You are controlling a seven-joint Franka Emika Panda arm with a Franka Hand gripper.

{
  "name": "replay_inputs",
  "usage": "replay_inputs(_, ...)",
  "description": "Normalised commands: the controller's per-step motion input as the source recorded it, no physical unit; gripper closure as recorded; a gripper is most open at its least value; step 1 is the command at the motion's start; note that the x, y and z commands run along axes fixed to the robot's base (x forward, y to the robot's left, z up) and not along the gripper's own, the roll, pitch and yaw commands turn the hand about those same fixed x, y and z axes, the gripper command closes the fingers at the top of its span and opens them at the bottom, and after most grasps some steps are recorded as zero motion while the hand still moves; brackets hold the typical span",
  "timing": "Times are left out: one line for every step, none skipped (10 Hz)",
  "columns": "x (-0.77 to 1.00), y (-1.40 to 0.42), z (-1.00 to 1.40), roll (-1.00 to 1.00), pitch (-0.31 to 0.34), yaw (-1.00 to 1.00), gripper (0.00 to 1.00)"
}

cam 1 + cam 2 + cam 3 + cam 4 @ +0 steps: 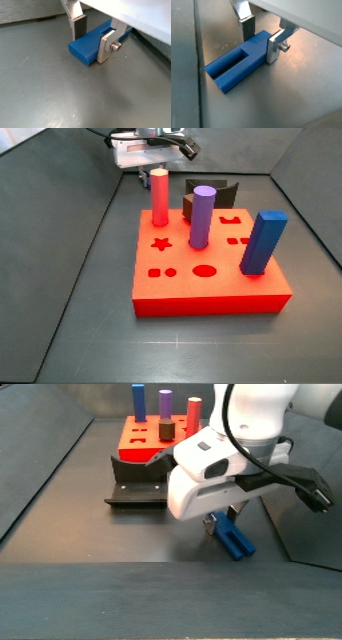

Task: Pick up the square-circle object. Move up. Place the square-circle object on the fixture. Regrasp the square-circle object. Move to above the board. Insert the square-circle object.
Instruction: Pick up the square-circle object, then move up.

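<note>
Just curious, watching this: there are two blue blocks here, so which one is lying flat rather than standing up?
The square-circle object, a short blue peg, lies flat on the grey floor between the gripper fingers. The blue square post stands upright on the red board.

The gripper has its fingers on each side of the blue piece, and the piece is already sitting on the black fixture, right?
Not quite. The gripper does have its fingers either side of the square-circle object, but both wrist views show the piece lying on the grey floor. In a side view the fixture stands apart from it.

The gripper sits low over the floor, its fingers either side of the square-circle object lying flat there. The fixture stands between that spot and the board — with a gap between it and the board's edge.
</note>
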Motion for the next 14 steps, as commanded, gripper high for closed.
replay_inputs(0.00,0.00,0.00,0.00,0.000,0.00,1.00)
replay_inputs(0.00,0.00,0.00,0.00,0.000,0.00,1.00)
replay_inputs(0.00,0.00,0.00,0.00,0.000,0.00,1.00)
replay_inputs(0.00,0.00,0.00,0.00,0.000,0.00,1.00)
replay_inputs(0.00,0.00,0.00,0.00,0.000,0.00,1.00)
replay_inputs(0.00,0.00,0.00,0.00,0.000,0.00,1.00)
replay_inputs(0.00,0.00,0.00,0.00,0.000,0.00,1.00)
replay_inputs(0.00,0.00,0.83,0.00,0.000,0.00,1.00)
replay_inputs(-0.01,-0.01,0.83,-0.01,0.010,0.00,1.00)
replay_inputs(-0.03,-0.01,0.73,0.00,0.049,-0.01,1.00)
replay_inputs(-0.02,0.00,0.61,0.02,0.085,-0.01,1.00)
replay_inputs(0.00,0.00,0.45,0.04,0.135,-0.01,1.00)
replay_inputs(0.00,0.00,0.34,0.06,0.158,-0.01,1.00)
replay_inputs(-0.01,0.00,0.24,0.08,0.168,-0.01,1.00)
